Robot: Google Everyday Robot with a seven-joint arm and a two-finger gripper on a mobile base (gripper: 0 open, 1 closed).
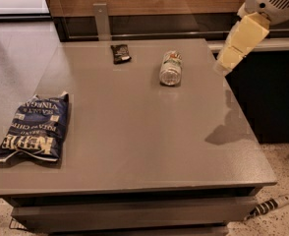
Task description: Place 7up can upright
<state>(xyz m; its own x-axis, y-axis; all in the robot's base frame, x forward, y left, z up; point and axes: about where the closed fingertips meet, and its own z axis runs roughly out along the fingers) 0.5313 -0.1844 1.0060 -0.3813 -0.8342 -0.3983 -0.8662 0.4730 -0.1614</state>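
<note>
The 7up can (171,68) lies on its side on the grey table (144,146), toward the far middle, with one shiny round end facing the camera. My gripper (231,58) is the cream-coloured piece at the upper right, hanging from the white arm (272,1). It is in the air above the table's far right edge, to the right of the can and apart from it. Its shadow falls on the table's right side.
A small black packet (120,53) lies left of the can near the far edge. A blue chip bag (34,127) lies at the table's left side. A wood-and-glass partition with a metal post (101,21) stands behind. A power strip (272,205) lies on the floor at the bottom right.
</note>
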